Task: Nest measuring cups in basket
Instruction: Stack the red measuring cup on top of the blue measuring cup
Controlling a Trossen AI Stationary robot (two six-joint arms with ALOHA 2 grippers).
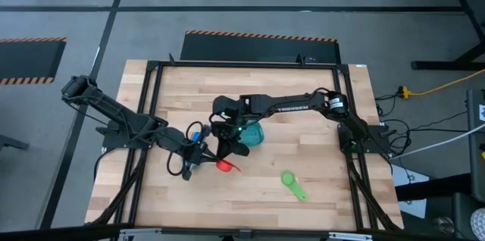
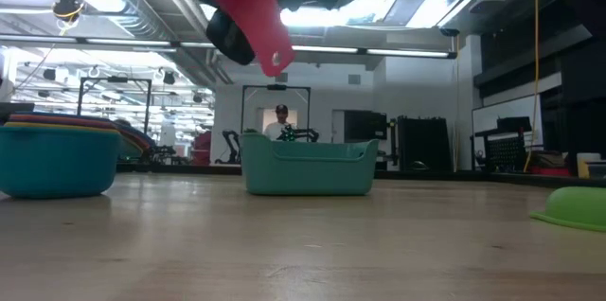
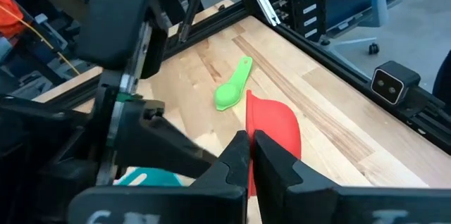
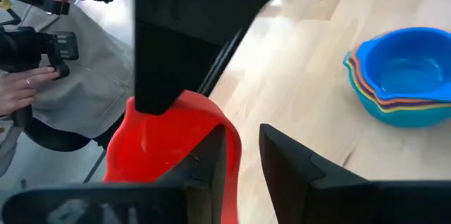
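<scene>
Handing over the red cup, held off the table just below the middle of the high view. Left gripper pinched tight on its thin edge. Right gripper narrow, jaws around the cup wall, not clearly squeezing. Next, likely: ease right off the cup, keep left shut, back the right away.

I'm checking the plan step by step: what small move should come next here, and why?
Probably ease the right pincer off the red cup's wall and back away. The left pincer holds that cup shut, clear above the table, while the right one sits open right beside it.
</scene>
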